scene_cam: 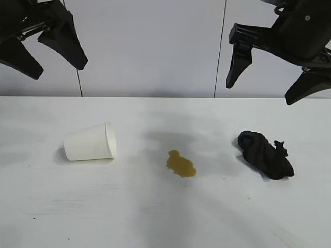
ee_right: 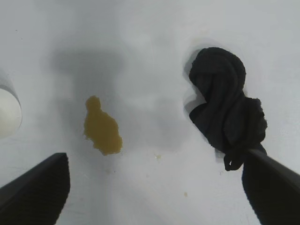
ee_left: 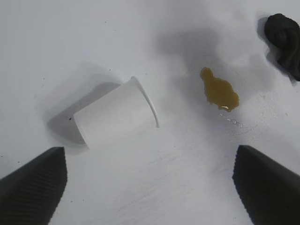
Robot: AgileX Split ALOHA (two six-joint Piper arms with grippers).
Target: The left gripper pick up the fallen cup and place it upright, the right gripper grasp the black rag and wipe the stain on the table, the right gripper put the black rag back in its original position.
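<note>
- The left pincer (scene_cam: 44,57) hangs high above the left end of the counter (scene_cam: 155,217), its two pointed fingers spread wide with nothing between them, well apart from everything below.
- In the left wrist view its dark fingers (ee_left: 35,187) frame the scene from either side, the pincer's midpoint (ee_left: 150,187) over bare counter (ee_left: 178,187) near the cup (ee_left: 117,117).
- The cup (scene_cam: 90,142) lies on its side on the left part of the counter, rolled rim turned toward the stain, base pointing outward to the left.
- The stain (scene_cam: 181,164), a yellowish-brown blotch, sits about mid-counter between cup and rag, touching neither; it also shows in both wrist views (ee_left: 219,90) (ee_right: 102,126).
- The black rag (scene_cam: 265,154) lies bunched on the right part of the counter, apart from the stain, seen too at (ee_left: 283,37) and (ee_right: 227,108).
- The right pincer (scene_cam: 266,80) hovers high above the rag, fingers spread wide and empty; its midpoint in its own view (ee_right: 154,187) lies over bare counter.
</note>
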